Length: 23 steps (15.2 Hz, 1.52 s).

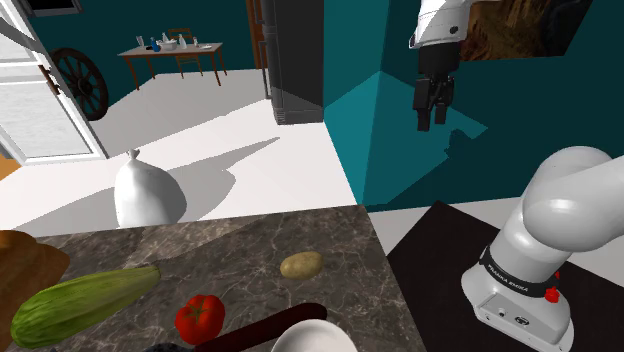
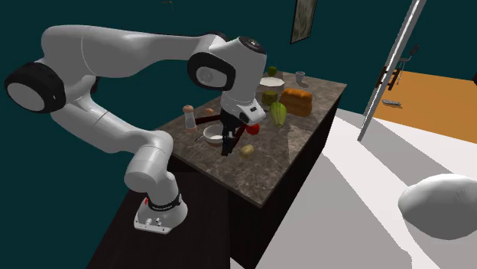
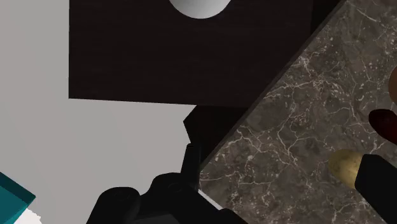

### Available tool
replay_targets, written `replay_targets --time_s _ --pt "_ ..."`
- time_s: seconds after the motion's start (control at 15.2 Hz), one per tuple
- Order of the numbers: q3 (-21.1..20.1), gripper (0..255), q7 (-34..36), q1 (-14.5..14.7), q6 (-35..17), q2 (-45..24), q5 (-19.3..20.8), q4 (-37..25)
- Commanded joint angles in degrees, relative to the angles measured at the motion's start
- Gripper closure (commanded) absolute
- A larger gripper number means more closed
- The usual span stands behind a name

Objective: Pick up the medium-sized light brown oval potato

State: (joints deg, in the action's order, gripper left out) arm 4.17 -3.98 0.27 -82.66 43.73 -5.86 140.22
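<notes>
**Open gripper hangs clear of the counter; the potato lies untouched near the edge**

The light brown oval potato [image 1: 301, 265] lies on its side on the dark marbled counter [image 1: 250, 240], close to the counter's right edge in the shoulder view, right of a red vegetable [image 1: 200, 317] and just beyond a white bowl [image 1: 313, 340]. The black gripper [image 1: 432, 115] hangs high and to the right, well apart from the potato, its two fingers standing apart with nothing between them. In the wrist view the potato appears beside one fingertip, in the gap between the two. It looks firm and fairly light, unlikely to bruise under a moderate squeeze, though its rounded skin could let it roll or slip. The soundest hold is probably from above, across the short width at its middle.
</notes>
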Motion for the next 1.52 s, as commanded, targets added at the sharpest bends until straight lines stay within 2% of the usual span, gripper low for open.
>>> replay_targets --time_s 0.0,0.73,1.12,1.45 --pt "0.0 0 0.0 0.0 0.0 0.0 0.0 0.0" --pt "-9.0 0 -2.3 8.3 -20.0 -12.7 -4.4 4.4" --pt "-14.0 0 -3.0 12.1 -30.5 -22.3 -5.3 3.5" --pt "-18.2 0 -2.7 14.8 -38.5 -31.4 -4.3 1.2"
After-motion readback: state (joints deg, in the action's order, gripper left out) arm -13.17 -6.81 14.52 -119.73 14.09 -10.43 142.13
